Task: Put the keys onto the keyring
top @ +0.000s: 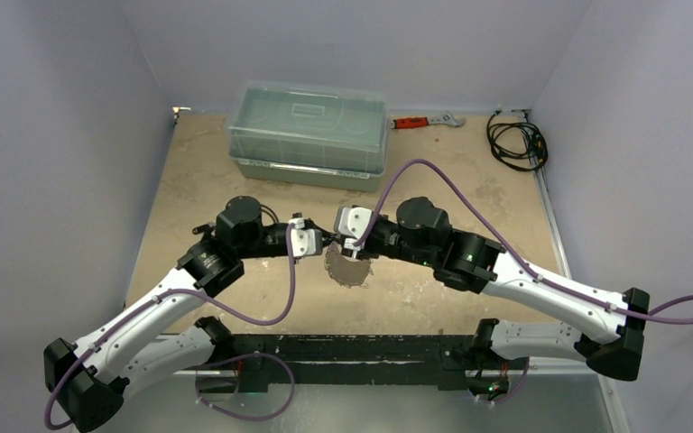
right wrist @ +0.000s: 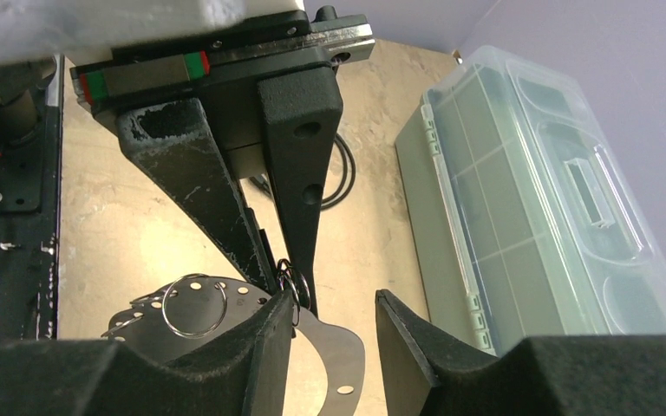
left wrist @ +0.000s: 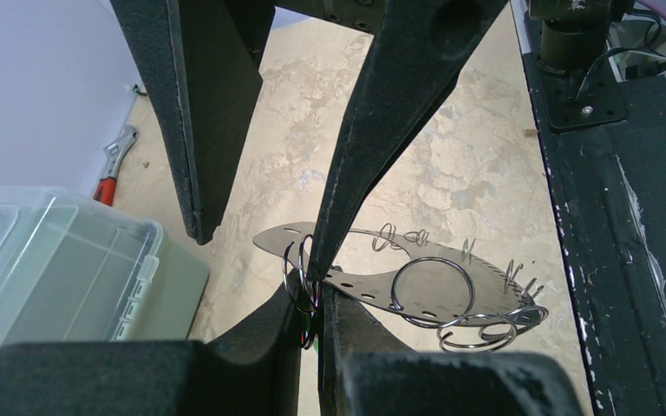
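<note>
The left gripper (right wrist: pixel 293 284) is found closed, clamped on a small wire ring (left wrist: pixel 299 277) at one end of the keyring (left wrist: pixel 373 282), a flat perforated crescent-shaped plate hung with several wire rings. The keyring is located between the two grippers, over the middle of the table (top: pixel 469 207). The right gripper (right wrist: pixel 334 303) is observed with jaws apart and nothing gripped; one fingertip (left wrist: pixel 325 251) is set against the clamped ring

The keyring (left wrist: pixel 360 279) sits between left tool (right wrist: pixel 288 282) and right tool (right wrist: pixel 331 303).

Keyring (right wrist: pixel 334 351) partly behind right claw (right wrist: pixel 334 301)
</note>
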You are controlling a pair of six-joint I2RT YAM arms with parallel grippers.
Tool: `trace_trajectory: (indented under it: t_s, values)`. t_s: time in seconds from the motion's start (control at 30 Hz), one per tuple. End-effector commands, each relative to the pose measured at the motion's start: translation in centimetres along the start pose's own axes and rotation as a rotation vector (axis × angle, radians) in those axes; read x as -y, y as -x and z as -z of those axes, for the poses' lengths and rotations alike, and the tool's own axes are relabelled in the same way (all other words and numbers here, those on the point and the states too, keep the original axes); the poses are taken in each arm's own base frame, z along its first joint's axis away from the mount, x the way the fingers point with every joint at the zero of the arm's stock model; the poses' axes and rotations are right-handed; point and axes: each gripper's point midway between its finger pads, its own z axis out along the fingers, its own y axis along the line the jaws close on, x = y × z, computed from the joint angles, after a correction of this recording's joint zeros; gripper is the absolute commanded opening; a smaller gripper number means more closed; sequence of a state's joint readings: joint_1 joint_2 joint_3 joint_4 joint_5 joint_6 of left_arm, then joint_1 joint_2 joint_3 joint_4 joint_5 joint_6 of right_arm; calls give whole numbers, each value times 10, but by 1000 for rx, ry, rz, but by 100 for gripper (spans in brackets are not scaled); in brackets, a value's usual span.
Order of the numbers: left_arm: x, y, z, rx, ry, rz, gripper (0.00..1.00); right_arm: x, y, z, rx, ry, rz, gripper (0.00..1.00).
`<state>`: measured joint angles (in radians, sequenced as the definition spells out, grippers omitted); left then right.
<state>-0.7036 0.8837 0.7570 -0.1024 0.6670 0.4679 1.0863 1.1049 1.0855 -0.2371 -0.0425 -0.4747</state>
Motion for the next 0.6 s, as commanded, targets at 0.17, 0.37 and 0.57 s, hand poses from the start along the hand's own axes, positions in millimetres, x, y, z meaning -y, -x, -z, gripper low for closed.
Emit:
trace_trajectory:
  t_s: [0.17, 0.37, 0.57]
  values:
    - [2, 28, -6, 85, -47, -50, 0, 3, -1, -7, -64, 27, 25, 36]
    - [5, 26, -9, 82, -58, -33, 0, -7, -1, -14, -70, 78, 20, 32]
    - [5, 22, -12, 72, -62, -18, 0, -18, -2, -23, -81, 129, 7, 20]
